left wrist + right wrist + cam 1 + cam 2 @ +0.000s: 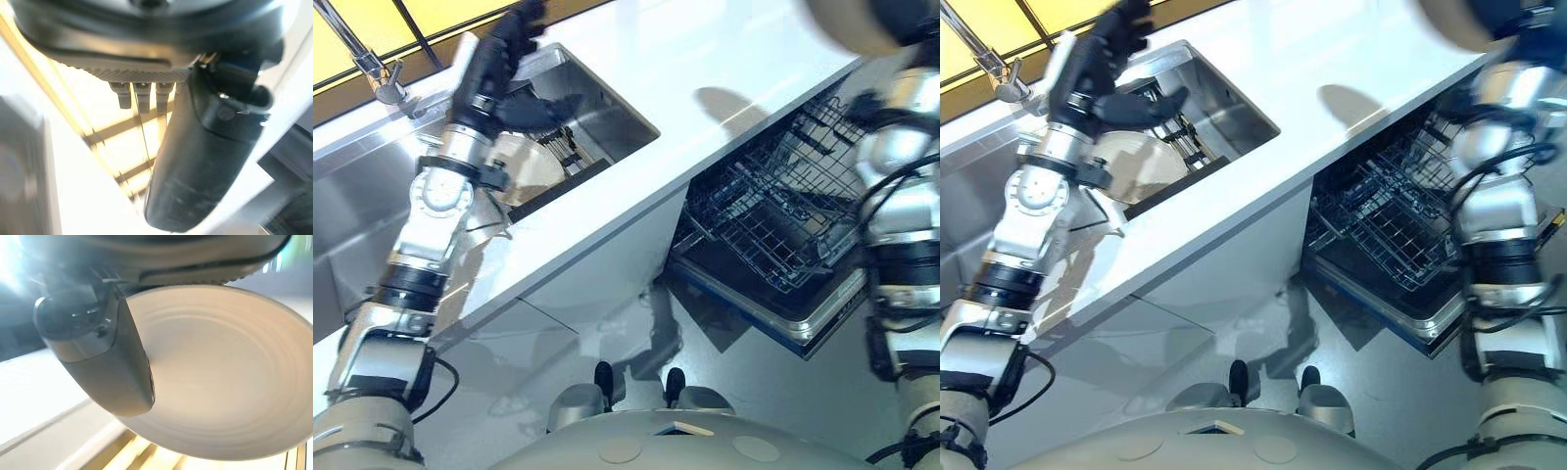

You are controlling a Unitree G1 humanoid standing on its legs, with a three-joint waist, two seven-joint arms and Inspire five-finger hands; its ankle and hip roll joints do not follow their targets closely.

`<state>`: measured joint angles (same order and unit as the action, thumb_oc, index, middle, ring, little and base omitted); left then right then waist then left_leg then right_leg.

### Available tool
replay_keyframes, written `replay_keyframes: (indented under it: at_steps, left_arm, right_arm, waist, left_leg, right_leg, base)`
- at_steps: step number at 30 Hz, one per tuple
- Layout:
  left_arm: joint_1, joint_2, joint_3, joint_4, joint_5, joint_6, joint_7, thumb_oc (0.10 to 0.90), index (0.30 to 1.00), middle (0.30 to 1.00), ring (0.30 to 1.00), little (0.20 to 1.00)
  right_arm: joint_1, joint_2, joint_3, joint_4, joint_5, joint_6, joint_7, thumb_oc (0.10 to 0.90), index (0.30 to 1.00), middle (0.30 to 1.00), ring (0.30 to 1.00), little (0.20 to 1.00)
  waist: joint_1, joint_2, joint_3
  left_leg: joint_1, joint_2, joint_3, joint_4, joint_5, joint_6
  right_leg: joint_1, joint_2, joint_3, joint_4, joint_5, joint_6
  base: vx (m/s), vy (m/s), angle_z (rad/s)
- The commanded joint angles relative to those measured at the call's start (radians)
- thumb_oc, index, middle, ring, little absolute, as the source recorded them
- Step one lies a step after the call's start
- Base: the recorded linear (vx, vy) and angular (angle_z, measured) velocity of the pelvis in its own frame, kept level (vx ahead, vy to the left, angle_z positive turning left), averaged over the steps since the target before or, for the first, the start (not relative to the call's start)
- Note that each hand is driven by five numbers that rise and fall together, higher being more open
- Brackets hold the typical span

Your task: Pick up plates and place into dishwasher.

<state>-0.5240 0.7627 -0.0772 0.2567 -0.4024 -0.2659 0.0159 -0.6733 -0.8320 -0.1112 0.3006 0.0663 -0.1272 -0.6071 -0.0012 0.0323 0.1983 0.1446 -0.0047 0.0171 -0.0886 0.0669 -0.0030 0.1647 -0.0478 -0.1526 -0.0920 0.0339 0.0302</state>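
Gripping a cream plate (220, 377), thumb curled across its face, the right hand (98, 357) was raised above the open dishwasher (773, 235); left hand (1107, 59), fingers spread, hovered over the sink (607, 108).

Head eyes look down, share sink (597, 108); wrist cameras close.

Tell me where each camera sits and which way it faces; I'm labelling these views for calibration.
Left eye view: on the head, looking down at the sink and open dishwasher; both arms show.
Right eye view: beside it, same scene; the left hand is above the plates in the sink.
Left wrist view: on the left wrist, looking along its open hand.
Right wrist view: on the right wrist, looking along the right hand, thumb across the held plate.
Shared: both eye views show the sink and dishwasher.
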Motion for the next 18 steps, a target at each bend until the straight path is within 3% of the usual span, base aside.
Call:
replay_keyframes:
  at_steps: [1, 6, 10, 14, 18]
  left_arm:
    - [-0.054, 0.063, 0.079, 0.000, -0.026, -0.081, 0.015, 0.800, 0.900, 0.900, 0.900, 0.900]
    - [-0.012, 0.082, 0.111, 0.024, -0.013, -0.086, 0.023, 0.800, 0.900, 0.900, 0.900, 0.900]
    - [-0.002, 0.083, 0.105, 0.059, -0.027, -0.130, 0.080, 0.800, 0.900, 0.900, 0.900, 0.900]
    - [-0.028, 0.090, 0.102, 0.060, -0.044, -0.172, 0.142, 0.800, 0.900, 0.900, 0.900, 0.900]
    - [-0.059, 0.125, 0.098, 0.063, -0.068, -0.223, 0.191, 0.800, 0.900, 0.900, 0.900, 0.900]
  right_arm:
    - [-0.061, -0.158, -0.003, 0.022, -0.070, -0.040, 0.030, 0.100, 0.300, 0.300, 0.300, 0.200]
    - [-0.019, -0.237, -0.029, 0.147, -0.165, -0.023, 0.020, 0.100, 0.300, 0.300, 0.300, 0.200]
    - [-0.028, -0.319, -0.007, 0.299, -0.168, -0.018, -0.020, 0.100, 0.300, 0.300, 0.300, 0.200]
    - [-0.088, -0.356, 0.033, 0.390, -0.125, -0.040, -0.063, 0.100, 0.300, 0.300, 0.300, 0.200]
    - [-0.152, -0.341, 0.071, 0.420, -0.088, -0.045, -0.153, 0.100, 0.300, 0.300, 0.300, 0.200]
  waist:
    - [0.002, 0.044, -0.082]
    - [0.002, 0.058, -0.059]
    - [0.006, 0.079, -0.008]
    - [0.012, 0.102, 0.070]
    - [0.029, 0.106, 0.145]
  left_leg:
    - [0.005, -0.056, -0.042, 0.016, -0.115, 0.010]
    - [-0.012, -0.051, -0.044, 0.035, -0.109, 0.003]
    - [-0.054, -0.051, -0.054, 0.072, -0.110, -0.012]
    - [-0.164, -0.049, -0.063, 0.129, -0.101, -0.025]
    - [-0.317, -0.038, -0.059, 0.214, -0.096, -0.024]
  right_leg:
    - [-0.051, 0.058, -0.033, 0.169, -0.193, -0.002]
    - [-0.083, 0.050, -0.041, 0.233, -0.217, -0.007]
    - [-0.133, 0.035, -0.048, 0.313, -0.255, -0.018]
    - [-0.243, 0.029, -0.048, 0.396, -0.285, -0.043]
    - [-0.401, 0.034, -0.060, 0.521, -0.308, -0.071]
  base:
    - [0.05, -0.017, -0.04]
    - [0.03, -0.018, 0.04]
    - [0.02, -0.024, 0.15]
    - [-0.21, -0.075, 0.12]
    - [-0.26, -0.149, 0.09]
